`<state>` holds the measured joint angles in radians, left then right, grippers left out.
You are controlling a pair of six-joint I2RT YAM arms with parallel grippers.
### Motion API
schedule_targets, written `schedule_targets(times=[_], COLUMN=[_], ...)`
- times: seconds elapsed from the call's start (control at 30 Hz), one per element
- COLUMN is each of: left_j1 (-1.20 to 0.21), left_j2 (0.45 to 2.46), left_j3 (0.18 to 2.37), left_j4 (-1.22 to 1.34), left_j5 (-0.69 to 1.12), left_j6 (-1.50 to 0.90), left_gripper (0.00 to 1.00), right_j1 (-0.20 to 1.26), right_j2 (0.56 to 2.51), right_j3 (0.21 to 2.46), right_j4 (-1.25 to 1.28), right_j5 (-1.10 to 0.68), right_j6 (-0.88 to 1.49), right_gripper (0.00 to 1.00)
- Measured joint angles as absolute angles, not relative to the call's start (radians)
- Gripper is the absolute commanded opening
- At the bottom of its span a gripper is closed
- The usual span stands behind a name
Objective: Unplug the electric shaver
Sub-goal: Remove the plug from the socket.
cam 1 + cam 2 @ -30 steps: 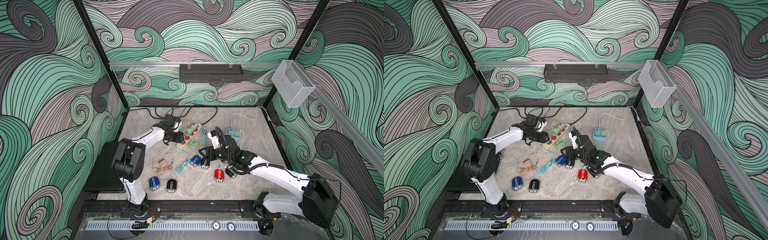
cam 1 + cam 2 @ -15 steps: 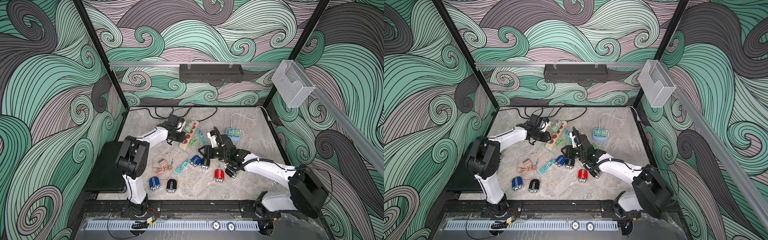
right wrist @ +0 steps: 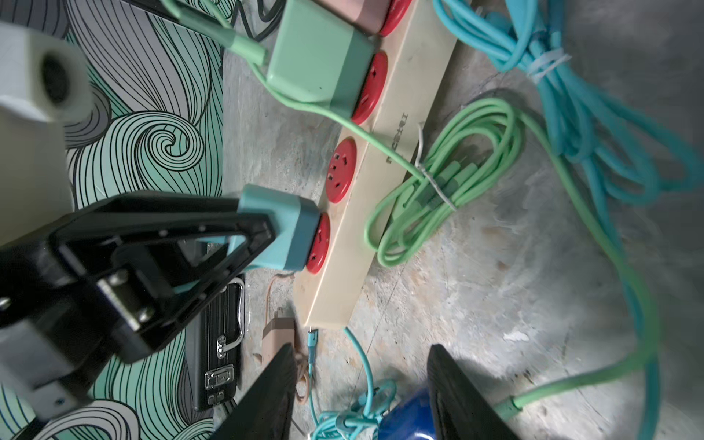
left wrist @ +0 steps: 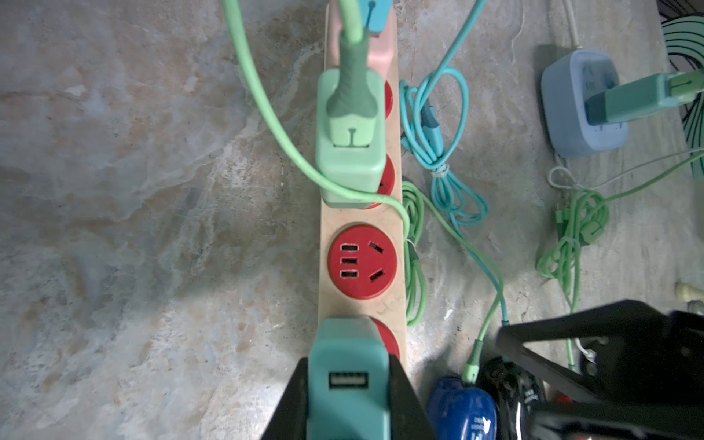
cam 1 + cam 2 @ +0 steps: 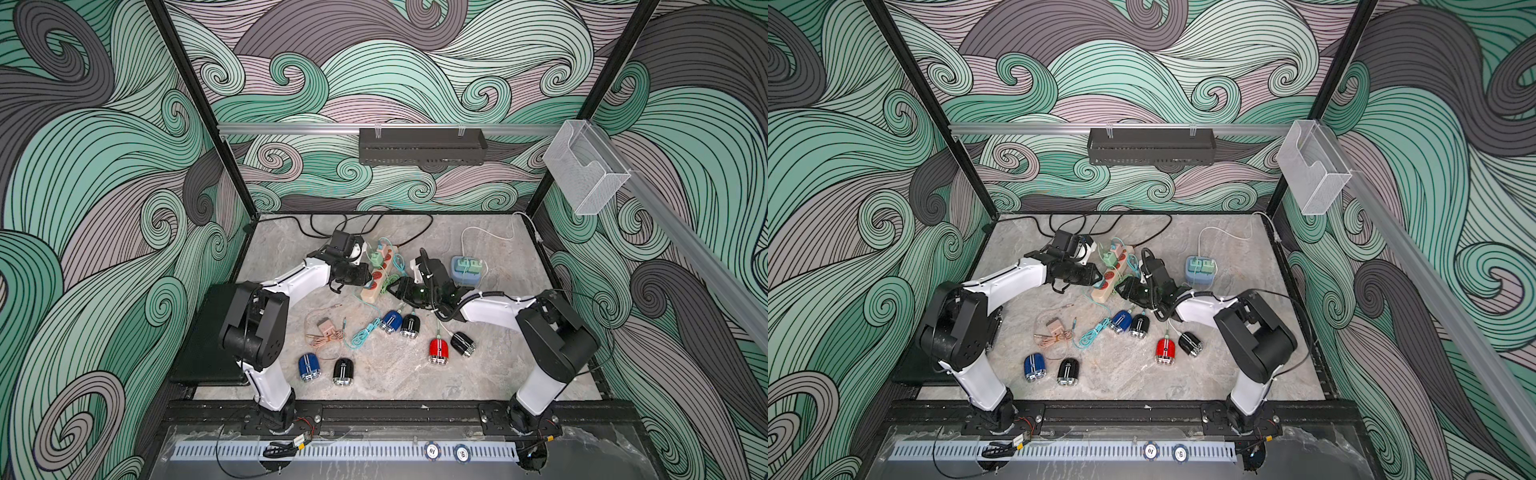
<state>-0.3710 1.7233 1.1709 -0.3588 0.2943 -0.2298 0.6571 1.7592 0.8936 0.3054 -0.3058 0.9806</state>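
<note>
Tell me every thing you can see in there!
Shavers: six; two blue, three black, one red; near half of the table.
Power strip: one, cream with red sockets, table middle.
Plugs in the strip: three; teal plug at the near end, green plug, pink plug at the far end.
Socket block: one, pale blue, right of the strip, holding two green plugs.
Cables: several; green bundle and teal bundle beside the strip, pink cable with a loose plug, black cables at the back, white cable by the block.
Case: one, black, left table edge.
Tray: one, black, back wall.
Box: one, white mesh, right wall.
Left hand: one, black, shut on the teal plug.
Right hand: one, black, open and empty, by the strip's near end.
</note>
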Motion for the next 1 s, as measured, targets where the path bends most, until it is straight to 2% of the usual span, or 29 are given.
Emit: schedule_targets(times=[0.33,1.0], left_j1=[-0.371,-0.371], left_j2=[1.693,1.678], left_j3=[1.137,1.104], left_j4=[-0.351,-0.299], left_j5=[0.323,0.342], left_j6=[-0.289,-0.396], left_gripper=[0.08,0.06], right_j1=[0.657,0.658], right_j2=[1.893,1.946], right_j3=[0.921,0.894], right_j4=[0.472,0.666], right_j5=[-0.334,-0.333], right_j6=[1.119,1.292], right_gripper=[0.57,0.59])
